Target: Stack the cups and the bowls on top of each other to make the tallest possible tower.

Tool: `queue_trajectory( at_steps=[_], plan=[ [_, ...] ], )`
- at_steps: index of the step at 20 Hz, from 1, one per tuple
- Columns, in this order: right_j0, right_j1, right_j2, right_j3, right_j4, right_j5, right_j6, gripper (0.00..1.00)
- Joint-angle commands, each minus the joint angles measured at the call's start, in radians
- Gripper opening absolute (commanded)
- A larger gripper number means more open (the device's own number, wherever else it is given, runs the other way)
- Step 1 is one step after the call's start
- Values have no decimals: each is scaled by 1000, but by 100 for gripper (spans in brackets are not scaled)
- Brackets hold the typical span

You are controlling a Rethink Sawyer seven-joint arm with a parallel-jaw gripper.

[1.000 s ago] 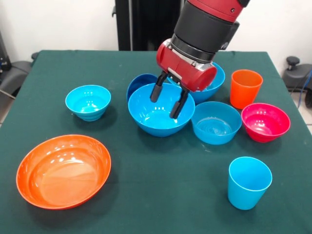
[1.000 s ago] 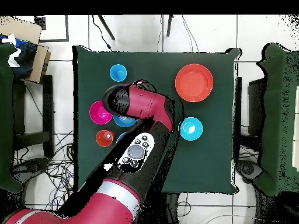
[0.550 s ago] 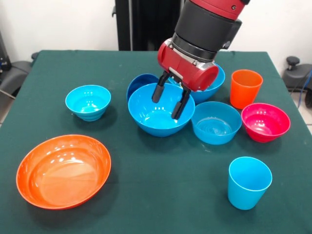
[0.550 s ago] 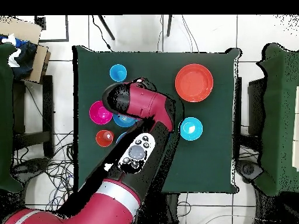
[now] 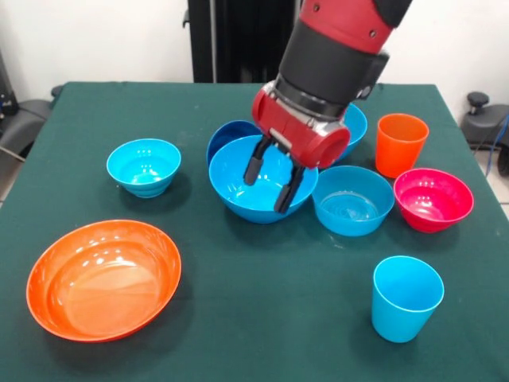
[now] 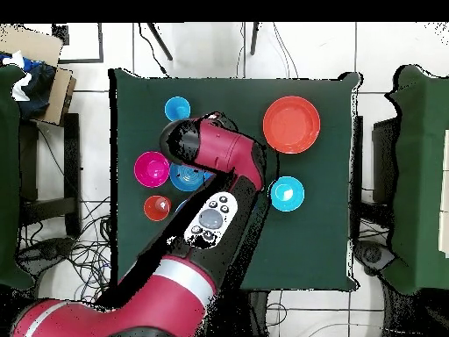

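The large blue bowl [image 5: 258,181] sat mid-table, touching a dark blue bowl [image 5: 229,135] behind it. The gripper [image 5: 269,180] hung inside, fingers apart and astride its near wall. A shallow pinch could probably let the glossy rim slip.

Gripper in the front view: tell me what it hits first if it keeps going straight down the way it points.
Most likely the large blue bowl. The gripper hangs open over it, one finger inside the bowl, the other at its near rim. Depth is unclear, so which finger would touch first is uncertain.
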Motion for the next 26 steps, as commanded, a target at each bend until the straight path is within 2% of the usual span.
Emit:
queue_trajectory(
  at_steps=[1, 14, 17, 21, 26],
  plan=[
    [-43, 114, 100, -103, 17, -28, 146, 100],
    [-31, 113, 77, -118, 21, 9, 164, 100],
    [-14, 112, 42, -126, 30, 62, 200, 100],
    [26, 72, -17, -104, 54, 240, 280, 100],
    [33, 65, -28, -78, 63, 237, 275, 100]
  ],
)
